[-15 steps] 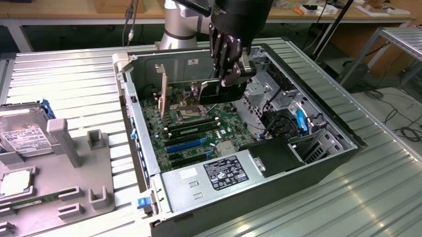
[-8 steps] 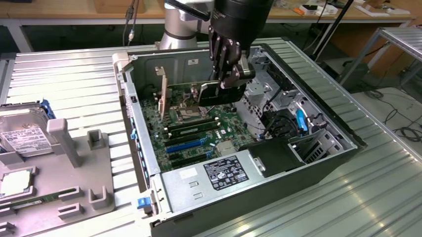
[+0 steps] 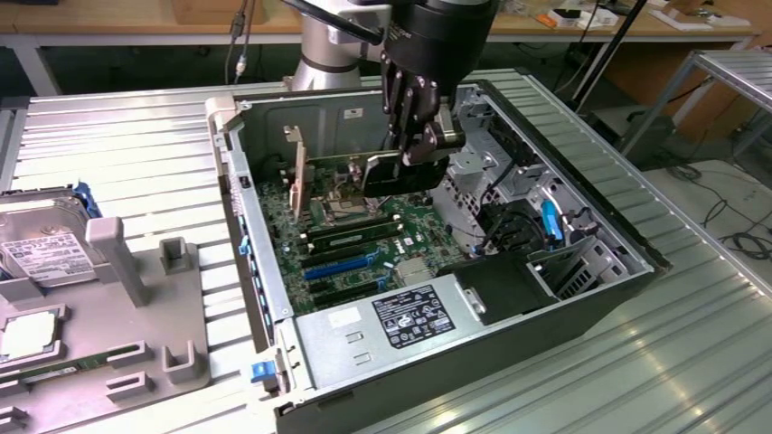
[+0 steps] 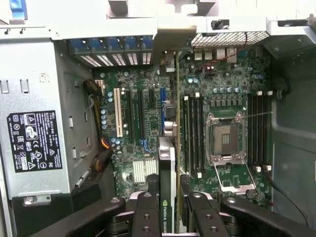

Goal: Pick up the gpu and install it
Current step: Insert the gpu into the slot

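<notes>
The gpu (image 3: 389,176) is a thin dark card with a pale metal bracket at one end. It hangs edge-on inside the open computer case (image 3: 579,298), above the green motherboard (image 3: 417,231). My gripper (image 3: 413,145) comes down from above and is shut on the card's dark end. In the wrist view the gpu (image 4: 167,168) runs between my two black fingers (image 4: 146,212) toward the case's rear wall. It sits over the board between the expansion slots (image 4: 140,113) and the memory slots (image 4: 192,133). Whether its lower edge touches a slot I cannot tell.
A power supply (image 3: 404,316) with a black label fills the case's near corner. The CPU socket (image 4: 224,138) lies open beside the memory slots. Drive cages and cables (image 3: 543,226) crowd the exterior view's right. A hard drive (image 3: 42,249) rests on a grey fixture at the exterior view's left.
</notes>
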`<state>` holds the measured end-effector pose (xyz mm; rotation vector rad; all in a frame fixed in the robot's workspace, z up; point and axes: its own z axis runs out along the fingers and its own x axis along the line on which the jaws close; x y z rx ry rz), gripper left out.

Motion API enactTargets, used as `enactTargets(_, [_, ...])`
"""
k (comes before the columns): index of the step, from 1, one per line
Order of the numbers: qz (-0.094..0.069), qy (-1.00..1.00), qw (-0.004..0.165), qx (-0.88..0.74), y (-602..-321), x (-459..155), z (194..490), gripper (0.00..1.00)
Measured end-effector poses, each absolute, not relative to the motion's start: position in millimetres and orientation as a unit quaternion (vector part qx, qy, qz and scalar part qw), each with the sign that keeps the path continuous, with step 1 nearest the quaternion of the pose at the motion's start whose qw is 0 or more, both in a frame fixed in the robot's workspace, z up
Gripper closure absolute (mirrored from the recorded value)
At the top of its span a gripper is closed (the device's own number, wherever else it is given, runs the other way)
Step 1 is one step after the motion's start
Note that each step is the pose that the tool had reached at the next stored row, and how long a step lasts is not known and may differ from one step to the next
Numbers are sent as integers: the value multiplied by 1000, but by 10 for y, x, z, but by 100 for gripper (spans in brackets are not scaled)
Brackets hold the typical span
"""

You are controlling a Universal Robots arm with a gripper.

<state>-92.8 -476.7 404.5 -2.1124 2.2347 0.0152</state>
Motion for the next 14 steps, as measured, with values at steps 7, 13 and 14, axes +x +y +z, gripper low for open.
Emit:
enactTargets(7, [5, 726, 33, -687, -4767, -927, 4041, 73])
enactTargets(13, [5, 726, 33, -687, -4767, -927, 4032, 73])
enactTargets(14, [5, 726, 33, -687, -4766, -928, 4019, 73])
